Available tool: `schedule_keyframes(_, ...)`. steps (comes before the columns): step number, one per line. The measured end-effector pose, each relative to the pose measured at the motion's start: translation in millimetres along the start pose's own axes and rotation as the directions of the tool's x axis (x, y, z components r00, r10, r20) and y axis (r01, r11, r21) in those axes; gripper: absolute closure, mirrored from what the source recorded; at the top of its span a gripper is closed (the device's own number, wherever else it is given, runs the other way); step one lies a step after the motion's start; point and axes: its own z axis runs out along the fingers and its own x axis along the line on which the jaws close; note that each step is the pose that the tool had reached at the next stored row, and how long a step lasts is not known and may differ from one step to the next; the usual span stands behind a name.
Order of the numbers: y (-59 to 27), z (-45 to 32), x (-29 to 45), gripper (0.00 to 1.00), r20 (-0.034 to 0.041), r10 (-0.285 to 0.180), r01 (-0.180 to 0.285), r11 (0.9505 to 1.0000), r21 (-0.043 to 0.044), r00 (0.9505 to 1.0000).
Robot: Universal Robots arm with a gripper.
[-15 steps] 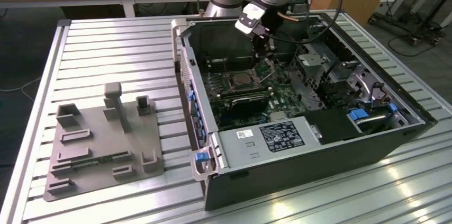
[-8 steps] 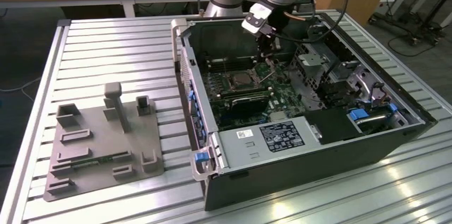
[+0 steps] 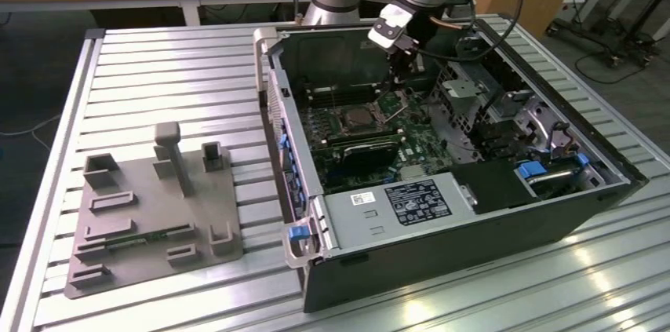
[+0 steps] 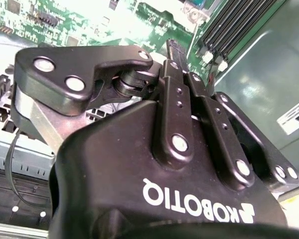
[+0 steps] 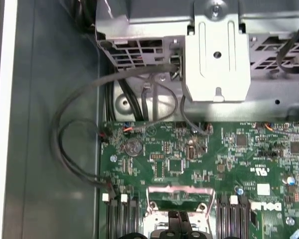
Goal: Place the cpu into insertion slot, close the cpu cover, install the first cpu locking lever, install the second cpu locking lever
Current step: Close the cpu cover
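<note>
Exterior view: evenly bright, lit from overhead.
Glare: white patches on the bench point(image 3: 492, 297) slats along the edge nearest the camera.
Shadow: the computer case point(image 3: 440, 257) walls dim its interior.
Second wrist view: the circuit board point(image 4: 114, 20) is washed out to pale green, and the black tool point(image 4: 182, 59) carries a soft sheen.
First wrist view: flat, even light, with the metal bracket point(image 5: 217, 55) mildly bright.

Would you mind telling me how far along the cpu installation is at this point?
Looks done: a grey square, likely the cpu, lies in the insertion slot. In hand: the hand, shut, is raised above the board. Left: whether the cpu cover is closed and latched cannot be told.
</note>
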Motion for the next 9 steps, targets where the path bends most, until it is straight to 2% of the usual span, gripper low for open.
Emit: schedule_keyframes(9,10.5,0.2,1.8,0.90,0.0000,-0.001,0.001,1.0000,-0.0038,1.0000)
